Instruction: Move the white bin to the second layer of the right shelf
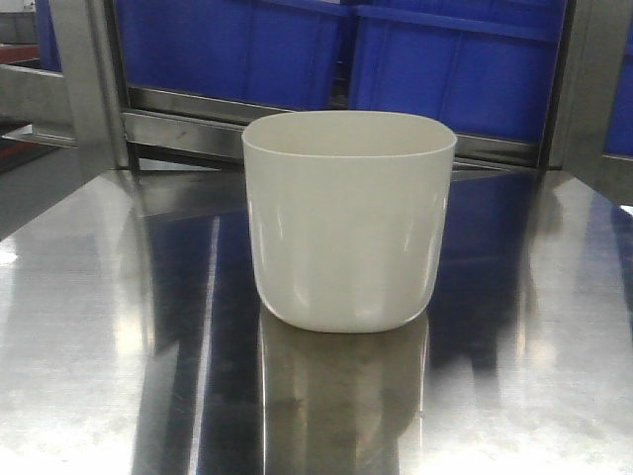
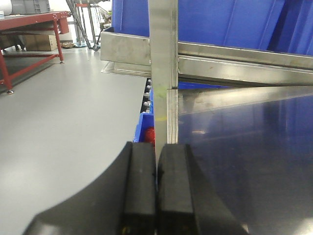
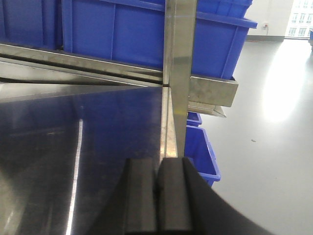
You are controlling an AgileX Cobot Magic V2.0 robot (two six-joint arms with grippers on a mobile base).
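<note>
The white bin (image 1: 348,218) stands upright in the middle of the mirror-like steel tabletop (image 1: 119,376) in the front view, mouth up and empty as far as I can see. Neither gripper shows in that view. My left gripper (image 2: 156,152) is shut and empty at the table's left edge, by a steel upright (image 2: 164,68). My right gripper (image 3: 157,166) is shut and empty at the table's right edge, by another steel upright (image 3: 178,73). The bin shows in neither wrist view. The roller shelf level shows in part below the table's edge in the left wrist view.
Large blue crates (image 1: 455,69) sit on the steel rack rail (image 1: 188,124) behind the bin. More blue crates (image 3: 200,152) stand on the floor to the right of the table, and one (image 2: 144,129) low at the left. A red-framed workbench (image 2: 29,29) stands at far left.
</note>
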